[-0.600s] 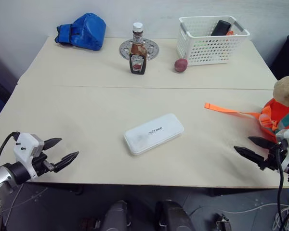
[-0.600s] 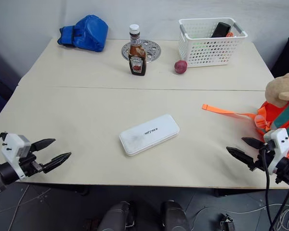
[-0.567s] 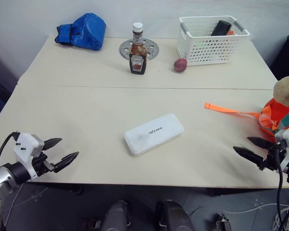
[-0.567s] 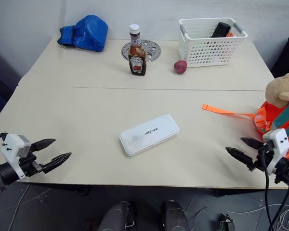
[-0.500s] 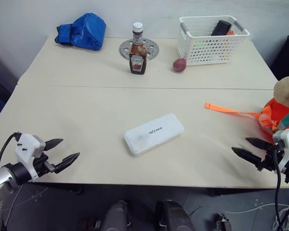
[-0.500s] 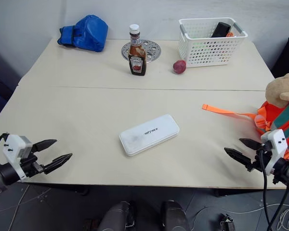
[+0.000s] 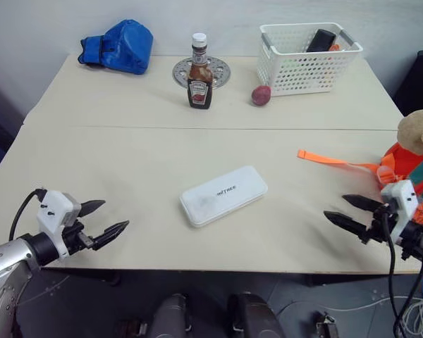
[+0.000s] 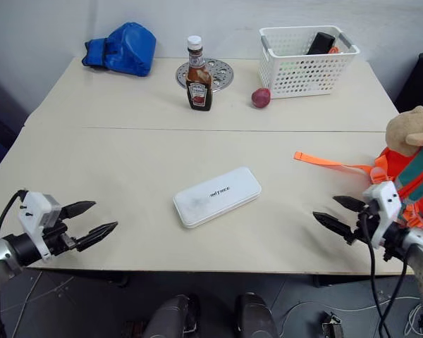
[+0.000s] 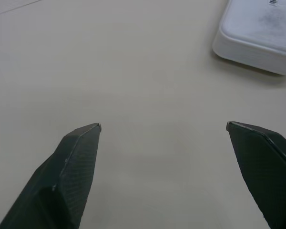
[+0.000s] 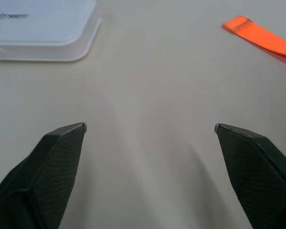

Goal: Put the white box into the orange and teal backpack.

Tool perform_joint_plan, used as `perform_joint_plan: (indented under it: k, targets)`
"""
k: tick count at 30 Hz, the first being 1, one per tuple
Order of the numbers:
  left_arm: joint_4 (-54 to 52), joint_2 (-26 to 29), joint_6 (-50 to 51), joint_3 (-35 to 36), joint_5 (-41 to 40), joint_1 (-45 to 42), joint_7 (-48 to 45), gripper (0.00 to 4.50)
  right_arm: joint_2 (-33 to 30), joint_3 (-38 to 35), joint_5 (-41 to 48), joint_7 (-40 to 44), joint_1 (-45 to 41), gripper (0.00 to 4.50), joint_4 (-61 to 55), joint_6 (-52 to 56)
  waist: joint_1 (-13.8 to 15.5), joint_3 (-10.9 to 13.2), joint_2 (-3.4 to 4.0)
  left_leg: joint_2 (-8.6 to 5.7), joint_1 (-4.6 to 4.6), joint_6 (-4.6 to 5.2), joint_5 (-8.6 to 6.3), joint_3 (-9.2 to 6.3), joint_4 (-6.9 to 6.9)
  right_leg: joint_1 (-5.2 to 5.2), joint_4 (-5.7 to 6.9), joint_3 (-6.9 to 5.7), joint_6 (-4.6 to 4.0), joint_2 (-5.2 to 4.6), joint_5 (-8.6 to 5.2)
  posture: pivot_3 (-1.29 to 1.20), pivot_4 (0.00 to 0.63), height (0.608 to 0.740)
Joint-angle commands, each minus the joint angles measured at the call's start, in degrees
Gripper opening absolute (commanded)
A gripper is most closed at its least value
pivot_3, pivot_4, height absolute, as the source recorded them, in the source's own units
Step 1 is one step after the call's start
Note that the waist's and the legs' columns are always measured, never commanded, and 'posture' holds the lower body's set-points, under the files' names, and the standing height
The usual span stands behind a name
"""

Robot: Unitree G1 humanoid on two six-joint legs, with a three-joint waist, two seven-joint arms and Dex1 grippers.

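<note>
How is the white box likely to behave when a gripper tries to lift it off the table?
The white box looks like a rigid moulded case, so it probably stays stiff rather than sagging. It lies flat on the table with rounded edges and a smooth shell, so fingers may slip or push it along. Being flat, it should not roll or tip.

Left gripper (image 7: 107, 220): arm low at near-left, wrist tilted slightly down, black fingers spread wide, empty. Right gripper (image 7: 347, 212): arm low at near-right, pointing inward toward left gripper, fingers spread wide, empty.
</note>
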Motion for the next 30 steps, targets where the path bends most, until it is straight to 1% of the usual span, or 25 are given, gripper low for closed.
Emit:
perform_joint_plan:
  k: [1, 3, 6, 7, 10, 11, 12, 14, 16, 21, 26, 30]
  targets:
    - [-4.2, 1.0, 0.2, -5.2, 0.0, -0.9, -1.5, 3.21, 1.2, 4.9, -0.6, 1.0, -5.8, 3.18, -0.7, -0.1, -0.2, 0.0, 0.0, 0.0, 0.0, 0.0, 0.0, 0.01, 0.0, 0.0, 0.0, 0.01, 0.0, 0.0, 0.0, 0.0, 0.15, 0.74]
    - [-3.7, 0.7, 0.8, -7.4, 0.1, -3.3, -0.7, 2.57, 2.1, 7.3, -1.7, 1.0, -9.6, 2.51, 1.7, -0.5, 0.0, 0.0, 0.0, 0.0, 0.01, -0.01, 0.01, 0.02, 0.01, -0.01, 0.05, 0.02, 0.0, 0.0, 0.0, 0.0, 0.15, 0.74]
    - [-2.3, 0.6, 0.4, -13.8, 2.3, -8.5, -0.9, 1.63, 3.9, 13.3, -6.0, 2.4, -16.3, 1.49, 7.4, -3.8, 0.2, 0.0, 0.0, -0.02, 0.04, -0.05, 0.03, -0.02, 0.06, -0.04, 0.25, -0.02, 0.01, 0.01, 0.0, 0.0, 0.15, 0.74]
    - [-1.8, 0.6, 0.2, -15.6, 3.2, -9.9, -1.0, 1.36, 4.5, 14.8, -7.3, 2.9, -18.1, 1.17, 9.2, -4.8, 0.2, 0.0, 0.0, -0.02, 0.05, -0.06, 0.03, -0.03, 0.07, -0.04, 0.28, -0.03, 0.02, 0.01, 0.01, 0.0, 0.15, 0.74]
    - [-0.3, -0.1, 0.4, -20.8, 5.8, -14.0, -0.5, 0.37, 6.3, 18.2, -10.1, 4.7, -22.9, 0.1, 14.6, -7.5, 0.1, 0.0, 0.0, -0.03, 0.04, -0.06, 0.05, -0.02, 0.09, -0.04, 0.31, -0.03, 0.04, 0.01, 0.02, 0.0, 0.15, 0.74]
    - [0.2, -0.3, 1.0, -22.7, 6.5, -15.4, -0.4, 0.06, 7.0, 19.5, -11.3, 5.3, -24.7, 0.0, 16.7, -8.9, 0.1, 0.0, 0.0, -0.03, 0.05, -0.07, 0.04, -0.01, 0.09, -0.04, 0.31, -0.03, 0.07, 0.01, 0.04, 0.0, 0.15, 0.74]
    - [0.5, -0.3, 1.7, -24.2, 7.0, -16.4, -0.4, 0.02, 7.6, 20.6, -12.6, 5.6, -26.1, 0.0, 18.4, -10.3, 0.1, 0.0, 0.0, -0.04, 0.04, -0.1, 0.06, 0.0, 0.1, -0.05, 0.33, -0.03, 0.08, 0.01, 0.04, 0.0, 0.15, 0.74]
    - [1.0, -0.7, 2.3, -26.4, 7.9, -18.0, -0.1, 0.02, 9.0, 22.3, -14.9, 5.3, -28.6, 0.0, 21.8, -12.6, -0.1, 0.0, 0.0, -0.03, 0.04, -0.25, 0.15, 0.01, 0.11, -0.07, 0.35, -0.05, 0.09, 0.03, 0.05, 0.0, 0.15, 0.74]
    - [1.4, -1.5, 2.5, -26.9, 7.8, -18.8, 0.3, 0.02, 10.1, 22.7, -15.7, 5.1, -30.1, 0.0, 23.8, -13.5, -0.2, 0.0, 0.0, -0.01, 0.04, -0.27, 0.16, 0.02, 0.11, -0.08, 0.39, -0.04, 0.09, 0.04, 0.05, 0.0, 0.15, 0.74]
    - [2.5, -2.1, 2.1, -28.0, 8.5, -19.8, -0.3, 0.02, 11.4, 22.9, -16.3, 6.0, -31.0, 0.0, 24.4, -14.1, 0.0, 0.0, 0.0, 0.0, 0.05, -0.34, 0.2, -0.02, 0.14, -0.1, 0.46, -0.08, 0.09, 0.05, 0.05, 0.0, 0.15, 0.74]
    - [6.7, -2.4, 0.1, -28.6, 10.8, -22.2, -0.4, 0.02, 10.2, 23.1, -14.6, 9.3, -27.3, 0.0, 18.2, -12.1, 0.1, 0.0, 0.0, -0.01, 0.05, -0.28, 0.18, -0.05, 0.22, -0.06, 0.49, -0.08, 0.09, 0.03, 0.05, 0.0, 0.15, 0.74]
    - [13.1, -2.8, -1.9, -28.0, 12.0, -26.4, -1.1, 0.02, 8.6, 22.2, -12.5, 10.5, -22.2, 0.0, 10.3, -8.2, 0.2, 0.0, 0.0, 0.0, 0.05, -0.27, 0.17, -0.1, 0.19, -0.07, 0.53, -0.14, 0.09, 0.04, 0.05, 0.0, 0.15, 0.74]
